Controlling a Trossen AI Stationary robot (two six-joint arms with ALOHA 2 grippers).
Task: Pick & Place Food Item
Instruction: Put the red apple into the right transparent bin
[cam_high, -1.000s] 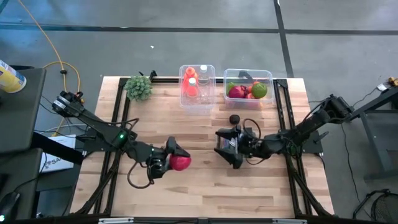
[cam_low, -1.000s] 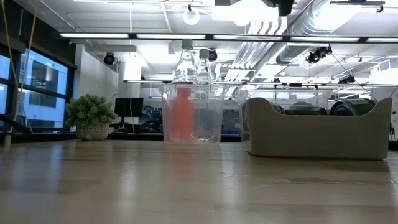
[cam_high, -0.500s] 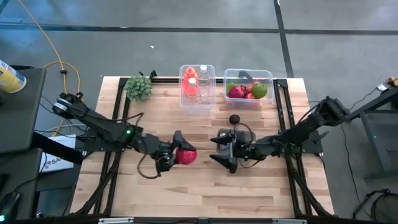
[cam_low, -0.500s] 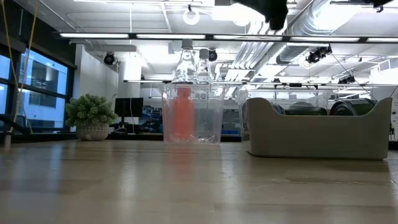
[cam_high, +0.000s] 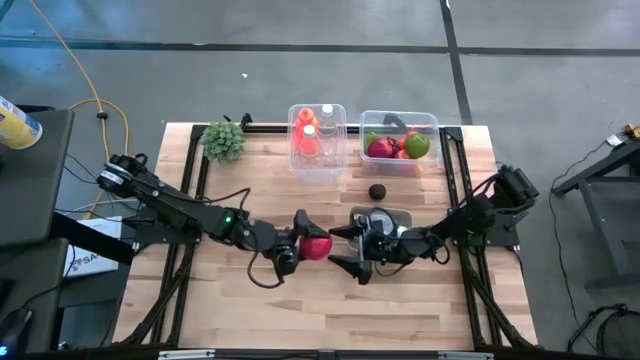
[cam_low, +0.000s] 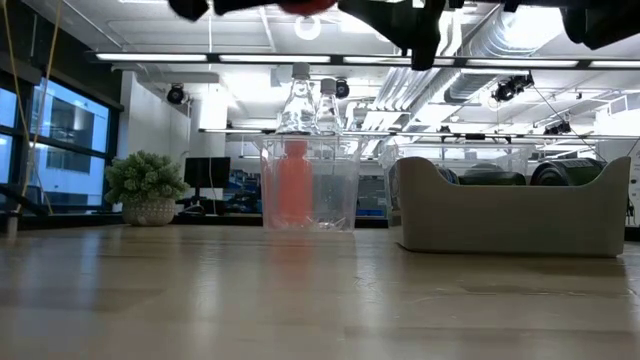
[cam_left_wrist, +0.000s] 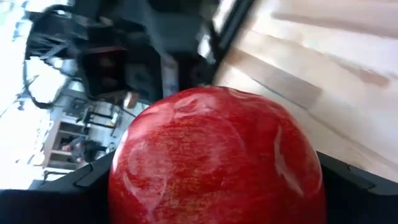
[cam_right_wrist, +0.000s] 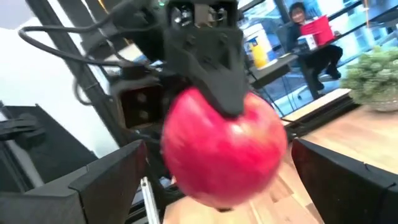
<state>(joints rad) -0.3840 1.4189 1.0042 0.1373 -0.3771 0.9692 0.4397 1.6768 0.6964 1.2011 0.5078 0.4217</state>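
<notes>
my left gripper (cam_high: 300, 243) clamped on red apple (cam_high: 317, 246), mid-table, my right gripper (cam_high: 343, 247) spread wide, facing it

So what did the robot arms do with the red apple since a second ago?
The left gripper carried the red apple across the table toward the right arm, gripping it throughout. The right gripper came to meet it and now waits open right beside the apple, not yet holding it. The bottle bin, fruit bin, small plant and dark ball stayed put.
</notes>
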